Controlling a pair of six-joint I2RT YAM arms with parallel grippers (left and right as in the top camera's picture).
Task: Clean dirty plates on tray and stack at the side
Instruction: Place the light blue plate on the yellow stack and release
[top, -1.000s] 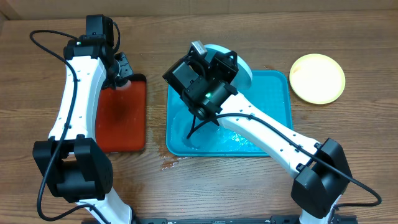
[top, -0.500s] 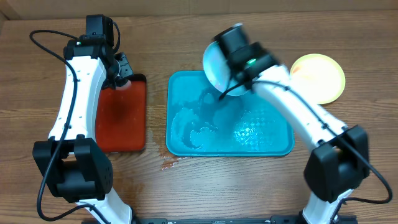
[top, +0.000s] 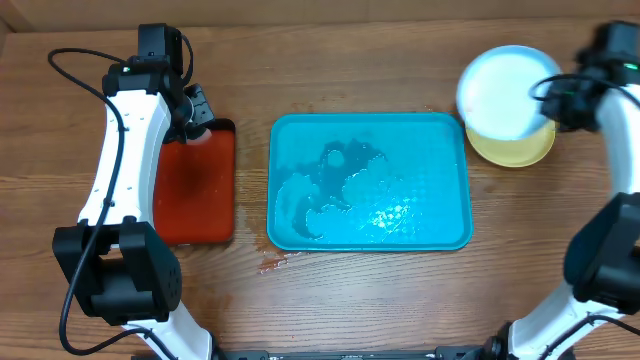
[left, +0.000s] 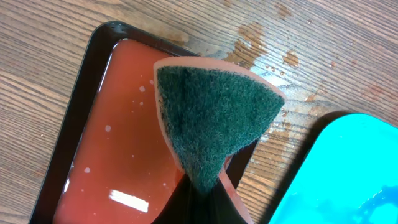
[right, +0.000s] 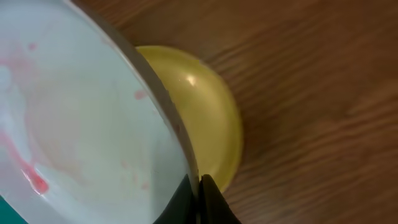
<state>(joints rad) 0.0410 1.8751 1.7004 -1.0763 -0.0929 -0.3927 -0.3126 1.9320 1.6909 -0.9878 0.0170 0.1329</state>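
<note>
My right gripper (top: 553, 98) is shut on the rim of the light blue plate (top: 502, 91), holding it in the air over a yellow-green plate (top: 520, 150) that lies on the table right of the tray. In the right wrist view the blue plate (right: 74, 118) has faint red smears on its pale centre, and the yellow-green plate (right: 205, 118) lies below it. The turquoise tray (top: 450, 225) holds no plate and is wet with suds. My left gripper (left: 202, 190) is shut on a green-faced sponge (left: 208, 118) above the red tray (left: 118, 143). A third plate is not in view.
The red tray with a black rim (top: 195, 185) lies left of the turquoise tray and holds liquid. Small wet spots (top: 270, 264) mark the wood by the turquoise tray's front left corner. A wall runs along the table's far edge.
My right arm has swung from over the tray to the far right, carrying the blue plate to above the yellow-green plate. The left arm has not moved.
</note>
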